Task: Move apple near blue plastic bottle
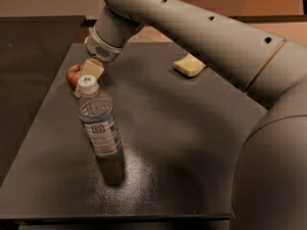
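One apple (72, 74) sat near the far left edge of the dark table (192, 128), its stem hidden from you, so its heading was unreadable. One blue plastic bottle (99, 123) stood upright just in front of it, cap up, contents unclear. The gripper (91, 69) hung against the apple's right side; you could not tell whether it was spread or clamped. One yellow sponge (188, 65) lay well apart.

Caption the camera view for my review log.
Claw at the apple, behind the upright blue plastic bottle on the dark table; yellow sponge lies apart.
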